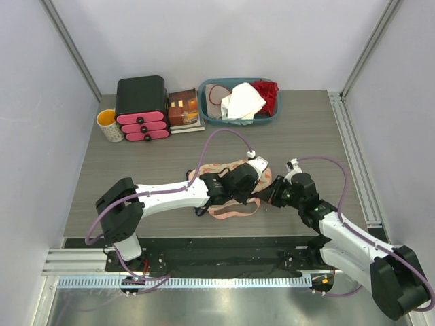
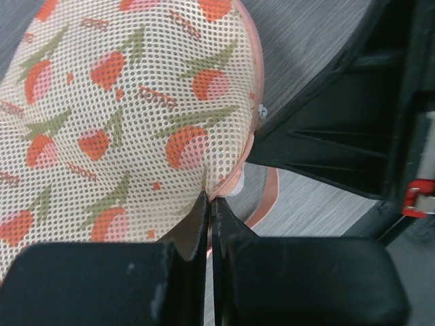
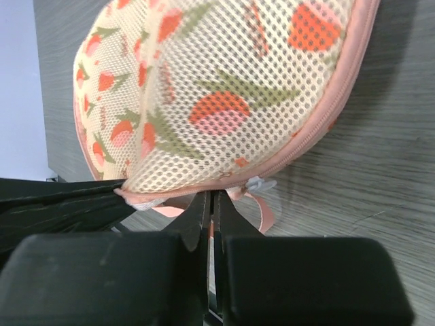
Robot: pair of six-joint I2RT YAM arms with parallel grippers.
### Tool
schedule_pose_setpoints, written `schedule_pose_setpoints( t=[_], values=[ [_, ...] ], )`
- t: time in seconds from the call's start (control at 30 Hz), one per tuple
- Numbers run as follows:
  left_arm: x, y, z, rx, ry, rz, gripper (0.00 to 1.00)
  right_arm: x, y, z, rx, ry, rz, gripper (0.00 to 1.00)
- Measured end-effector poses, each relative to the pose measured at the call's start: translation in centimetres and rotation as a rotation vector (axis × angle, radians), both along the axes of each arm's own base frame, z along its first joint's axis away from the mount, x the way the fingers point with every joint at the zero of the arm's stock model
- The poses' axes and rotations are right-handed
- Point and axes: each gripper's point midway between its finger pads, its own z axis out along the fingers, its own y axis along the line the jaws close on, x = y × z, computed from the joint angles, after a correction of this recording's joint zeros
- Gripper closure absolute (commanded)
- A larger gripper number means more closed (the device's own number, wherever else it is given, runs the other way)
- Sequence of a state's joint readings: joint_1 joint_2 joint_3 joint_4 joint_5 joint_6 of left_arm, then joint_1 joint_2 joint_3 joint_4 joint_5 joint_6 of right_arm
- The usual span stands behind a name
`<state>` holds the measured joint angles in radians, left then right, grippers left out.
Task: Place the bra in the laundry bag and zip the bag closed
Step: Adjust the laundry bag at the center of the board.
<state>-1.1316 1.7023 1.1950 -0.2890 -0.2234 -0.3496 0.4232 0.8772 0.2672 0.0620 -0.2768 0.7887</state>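
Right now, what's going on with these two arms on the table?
Both arms meet at the laundry bag on the table. The left gripper and the right gripper are each shut on its pink rim, the right one beside the zipper pull. The bag is domed and looks closed; dark parts of the bra show at its left end.

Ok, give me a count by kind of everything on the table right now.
laundry bag: 1
bra: 1
basket: 1
cloth items in it: 3 (grey cloth with red trim, white cloth, red garment)
drawer box: 1
mug: 1
book stack: 1
Total: 9
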Motion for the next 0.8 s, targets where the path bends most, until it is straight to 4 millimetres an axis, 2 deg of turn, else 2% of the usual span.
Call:
schedule_pose_setpoints(
  t=[0.2,0.33,0.53,0.63,0.77,0.8],
  values=[
    [-1.0,-0.9,0.1,-0.047,0.061,-0.016,1.0,-0.6,0.8,-2.2,-0.018,-0.025,-0.01,0.99],
    [-2.0,-1.9,0.5,-0.097,0.115,-0.029,1.0,-0.7,1.9,-2.5,-0.058,-0.165,-0.034,0.99],
    [-2.9,-3.5,1.5,-0.162,0.151,-0.048,1.0,1.4,0.2,-3.5,-0.141,-0.227,-0.187,0.98],
    [-2.9,-3.4,1.4,-0.162,0.155,-0.039,1.0,2.2,-0.3,-3.8,-0.175,-0.218,-0.234,0.9],
    [-2.7,-3.0,1.1,-0.138,0.143,-0.029,1.0,2.4,-0.4,-3.4,-0.19,-0.192,-0.254,0.61],
    [-2.6,-2.8,0.9,-0.124,0.136,-0.026,1.0,2.4,-0.4,-3.2,-0.188,-0.187,-0.256,0.58]
  ],
)
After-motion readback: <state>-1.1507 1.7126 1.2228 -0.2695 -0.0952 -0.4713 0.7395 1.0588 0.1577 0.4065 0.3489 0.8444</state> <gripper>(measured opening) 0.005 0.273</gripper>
